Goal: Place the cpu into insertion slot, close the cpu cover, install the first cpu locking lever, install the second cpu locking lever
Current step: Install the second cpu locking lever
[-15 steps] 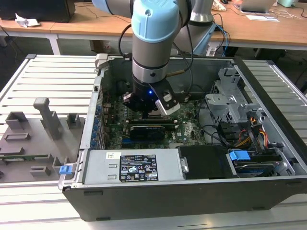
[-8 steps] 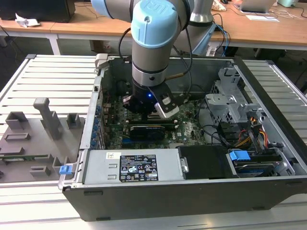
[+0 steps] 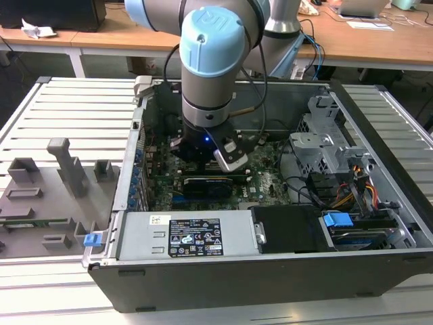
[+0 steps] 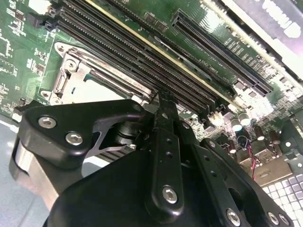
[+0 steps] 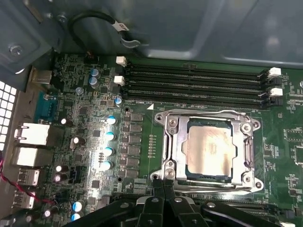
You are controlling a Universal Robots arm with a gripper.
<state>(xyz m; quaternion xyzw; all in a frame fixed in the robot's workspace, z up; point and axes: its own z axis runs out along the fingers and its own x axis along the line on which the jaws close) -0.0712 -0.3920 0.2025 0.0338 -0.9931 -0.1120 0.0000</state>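
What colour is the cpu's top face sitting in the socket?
Silvery-grey with a warm, slightly golden sheen; the cpu shows best in the first wrist view.

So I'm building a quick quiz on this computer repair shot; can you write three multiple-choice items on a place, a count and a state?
1. Where does the cpu lie?
A. in its socket
B. on the grey tray
C. in the gripper

2. How many long memory slots run beside the socket?
A. one
B. four
C. seven

3. How is the cover over the chip?
A. missing
B. standing upright
C. down flat around it

Answers: 1 A, the chip sits framed in the socket; 2 B, four black slots show in the first wrist view; 3 C, the metal frame lies flat round the chip.
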